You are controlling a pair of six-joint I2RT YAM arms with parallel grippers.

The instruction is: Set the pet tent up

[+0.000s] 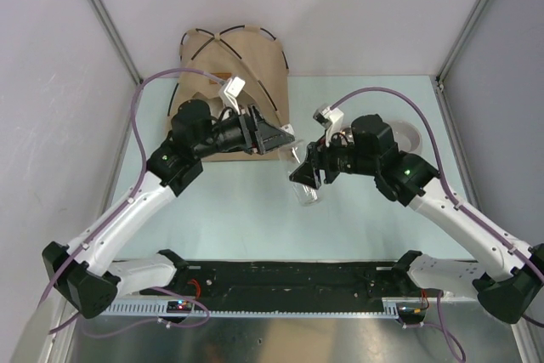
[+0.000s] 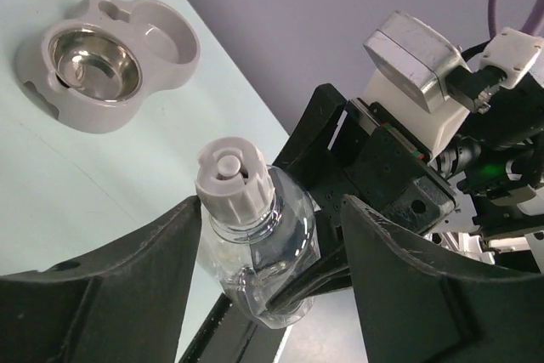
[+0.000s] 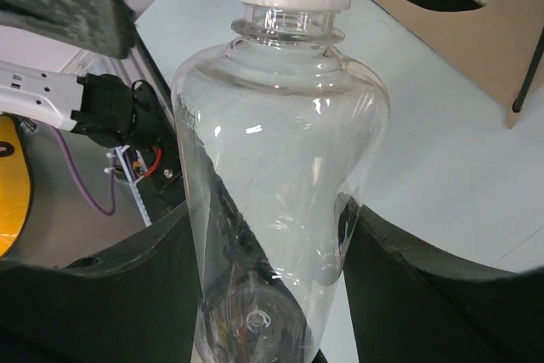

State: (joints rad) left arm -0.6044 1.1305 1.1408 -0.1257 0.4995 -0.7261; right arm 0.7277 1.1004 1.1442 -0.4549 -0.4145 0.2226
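Straddling the bottle (image 1: 308,189), the left hand (image 1: 289,144) hangs before the pet tent (image 1: 246,53).

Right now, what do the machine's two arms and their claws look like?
The left arm and right arm are white with black joints, a green light and a purple cable each. The left gripper and right gripper carry two broad black wedge-shaped fingers and a white camera.
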